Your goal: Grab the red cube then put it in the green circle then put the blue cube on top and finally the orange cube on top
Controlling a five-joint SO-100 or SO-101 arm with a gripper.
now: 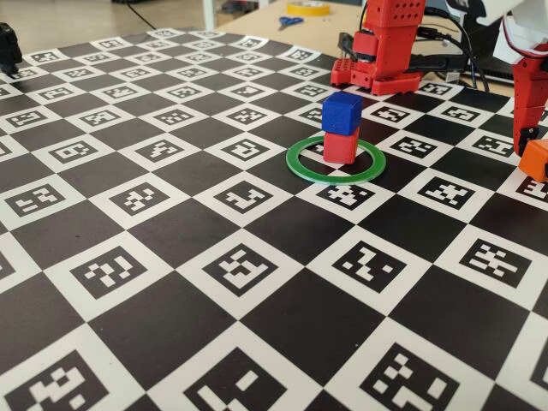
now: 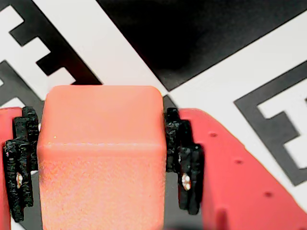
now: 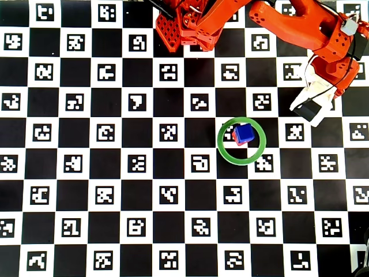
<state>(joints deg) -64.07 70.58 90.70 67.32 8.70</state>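
My gripper [image 2: 103, 158] clamps small matte orange cube [image 2: 103, 158], right edge, fixed view; blue cube [image 1: 342, 112] atop red cube [image 1: 340, 145] inside green ring [image 1: 336, 160].

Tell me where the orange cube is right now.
The orange cube is clamped between the end effector's black pads in the wrist view; in the fixed view it shows at the right edge, right of the green circle holding the blue-on-red stack.
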